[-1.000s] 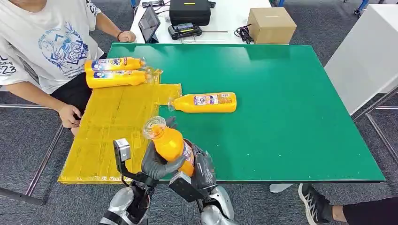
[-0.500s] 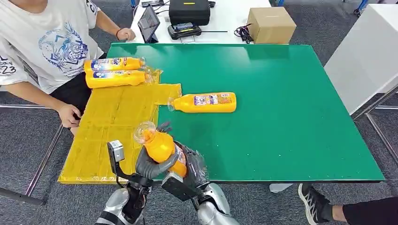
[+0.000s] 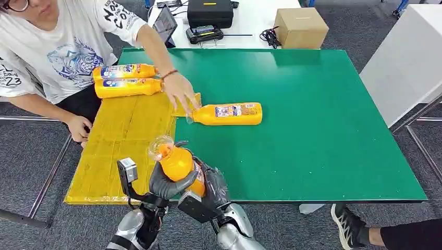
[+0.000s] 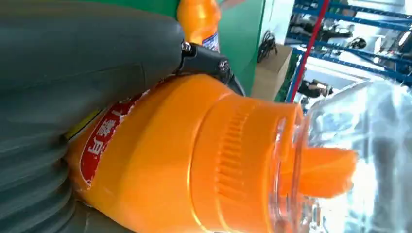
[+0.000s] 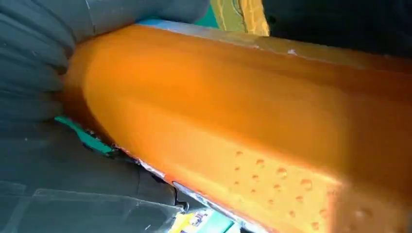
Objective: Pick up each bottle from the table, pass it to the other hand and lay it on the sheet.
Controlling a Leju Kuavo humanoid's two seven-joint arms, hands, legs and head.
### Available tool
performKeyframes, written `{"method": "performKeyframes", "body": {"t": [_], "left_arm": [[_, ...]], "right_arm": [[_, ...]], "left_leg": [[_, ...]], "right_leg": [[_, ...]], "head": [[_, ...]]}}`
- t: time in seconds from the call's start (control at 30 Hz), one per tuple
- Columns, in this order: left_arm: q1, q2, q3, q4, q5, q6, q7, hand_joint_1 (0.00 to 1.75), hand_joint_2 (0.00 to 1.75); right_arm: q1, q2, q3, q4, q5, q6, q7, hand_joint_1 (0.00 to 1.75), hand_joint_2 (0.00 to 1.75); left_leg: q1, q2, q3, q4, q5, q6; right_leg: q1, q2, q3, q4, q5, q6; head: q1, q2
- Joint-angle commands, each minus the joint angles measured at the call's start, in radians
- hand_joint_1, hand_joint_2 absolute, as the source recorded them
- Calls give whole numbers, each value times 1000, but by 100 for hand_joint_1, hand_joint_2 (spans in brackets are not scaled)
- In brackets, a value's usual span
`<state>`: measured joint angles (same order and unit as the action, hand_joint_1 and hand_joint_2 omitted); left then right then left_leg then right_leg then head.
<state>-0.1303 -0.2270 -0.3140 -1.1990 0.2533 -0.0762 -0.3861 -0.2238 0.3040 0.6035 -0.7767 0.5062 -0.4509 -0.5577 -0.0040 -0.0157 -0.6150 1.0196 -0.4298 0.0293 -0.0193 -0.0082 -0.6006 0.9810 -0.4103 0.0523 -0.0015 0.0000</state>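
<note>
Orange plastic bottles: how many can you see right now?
4: two orange plastic bottles on the yellow sheet, one on the green table, one in both hands.

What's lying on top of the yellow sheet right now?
Two bottles lie side by side at the far end of the yellow sheet. A person's hand reaches over its far corner, hiding what is beneath.

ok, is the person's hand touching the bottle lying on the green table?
Touching. Head view: the person's hand rests fingertips on the cap end of the lying bottle, no gap visible.
</note>
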Motion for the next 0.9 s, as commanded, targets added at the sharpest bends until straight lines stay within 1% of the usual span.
{"method": "performKeyframes", "body": {"t": [0.03,0.07,0.1,0.13,0.2,0.23,0.27,0.3,0.33,0.4,0.43,0.5,0.53,0.57,0.6,0.63,0.73,0.77,0.8,0.83,0.87,0.9], "left_arm": [[-97,0,50,-90,-100,150,-62,175,175],[-107,1,60,-93,-110,160,-69,175,175],[-109,2,62,-93,-111,161,-68,175,175],[-109,2,62,-93,-111,161,-68,175,175],[-133,4,83,-91,-197,258,-131,175,175],[-147,7,101,-89,-227,294,-147,175,175],[-160,9,119,-87,-241,315,-151,175,175],[-172,15,132,-82,-278,349,-166,175,175],[-187,20,151,-77,-337,402,-188,175,175],[-190,21,156,-77,-339,400,-187,175,175],[-190,21,156,-77,-339,400,-187,175,175],[-205,30,167,-56,-470,508,-211,175,175],[-222,50,172,-31,-546,540,-204,175,175],[-239,65,174,4,-691,648,-206,175,175],[-258,76,185,41,-767,671,-193,175,175],[-276,82,207,87,-818,701,-197,175,175],[-285,82,220,110,-818,701,-214,175,175],[-288,86,216,129,-872,726,-191,175,175],[-296,85,224,153,-899,721,-161,175,175],[-322,109,225,239,-1051,774,-104,175,175],[-335,105,253,283,-1027,774,-116,175,175],[-335,104,305,290,-1146,774,-114,175,175]], "right_arm": [[89,-46,-22,-340,-130,15,4,0,0],[99,-53,-24,-387,-141,20,12,0,0],[101,-55,-22,-398,-141,24,20,0,0],[101,-55,-22,-398,-141,24,20,0,0],[113,-61,-27,-475,-189,40,-30,0,0],[127,-66,-33,-539,-206,36,-37,0,0],[136,-75,-31,-592,-225,38,-56,0,0],[148,-83,-31,-645,-240,39,-60,0,0],[156,-90,-27,-700,-258,44,-59,0,0],[157,-92,-25,-712,-260,48,-50,0,0],[157,-92,-25,-712,-260,48,-50,0,0],[161,-95,-19,-740,-283,45,-79,0,0],[164,-97,-13,-773,-305,50,-97,0,0],[162,-99,-7,-795,-316,53,-102,0,0],[158,-100,2,-818,-316,48,-105,0,0],[153,-99,10,-839,-325,49,-105,0,0],[151,-100,16,-848,-329,46,-99,0,0],[150,-101,17,-843,-328,44,-99,0,0],[148,-104,23,-851,-330,42,-114,0,0],[145,-106,33,-869,-336,36,-120,0,0],[143,-109,43,-884,-326,30,-121,0,0],[144,-110,47,-891,-324,27,-117,0,0]], "left_leg": [[2,-1,1,1,-2,-2],[3,0,3,4,-4,-3],[1,0,0,1,-1,-1],[2,-1,1,3,-2,-2],[2,0,4,2,-3,-3],[1,0,1,1,-1,-2],[2,1,3,1,-2,-2],[1,0,0,1,-1,-1],[1,0,1,2,-2,-2],[1,0,0,1,-1,-2],[2,-1,2,2,-2,-2],[1,1,3,0,-2,-2],[2,1,5,1,-3,-2],[2,1,3,0,-2,-2],[2,2,4,0,-2,-2],[1,1,2,0,-1,-1],[1,2,3,-1,-1,-2],[1,1,2,-1,0,-1],[1,2,4,-1,-1,-2],[1,1,4,-1,0,-1],[2,2,5,-1,-1,-2],[1,1,4,-1,0,-2]], "right_leg": [[2,-2,2,1,-2,-2],[3,-1,4,3,-4,-4],[1,-1,1,1,-1,-2],[3,-2,3,2,-2,-3],[2,0,5,1,-2,-3],[1,0,2,1,-1,-2],[2,0,4,1,-2,-3],[1,-1,1,1,-1,-2],[2,-1,2,1,-1,-2],[1,-1,1,1,-1,-2],[2,-1,4,1,-2,-3],[1,1,4,0,-1,-2],[2,1,6,0,-2,-3],[2,1,4,0,-1,-2],[2,1,5,0,-1,-3],[1,1,2,0,0,-1],[1,2,4,0,0,-2],[1,1,2,0,0,-1],[1,2,5,-1,0,-2],[1,1,4,-1,0,-2],[2,1,6,-1,-1,-3],[1,1,4,0,0,-2]], "head": [[0,0],[0,0],[0,0],[0,0],[0,0],[0,0],[0,0],[0,0],[0,0],[0,0],[0,0],[0,0],[0,0],[0,0],[0,0],[0,0],[0,0],[0,0],[0,0],[0,0],[0,0],[0,0]]}}
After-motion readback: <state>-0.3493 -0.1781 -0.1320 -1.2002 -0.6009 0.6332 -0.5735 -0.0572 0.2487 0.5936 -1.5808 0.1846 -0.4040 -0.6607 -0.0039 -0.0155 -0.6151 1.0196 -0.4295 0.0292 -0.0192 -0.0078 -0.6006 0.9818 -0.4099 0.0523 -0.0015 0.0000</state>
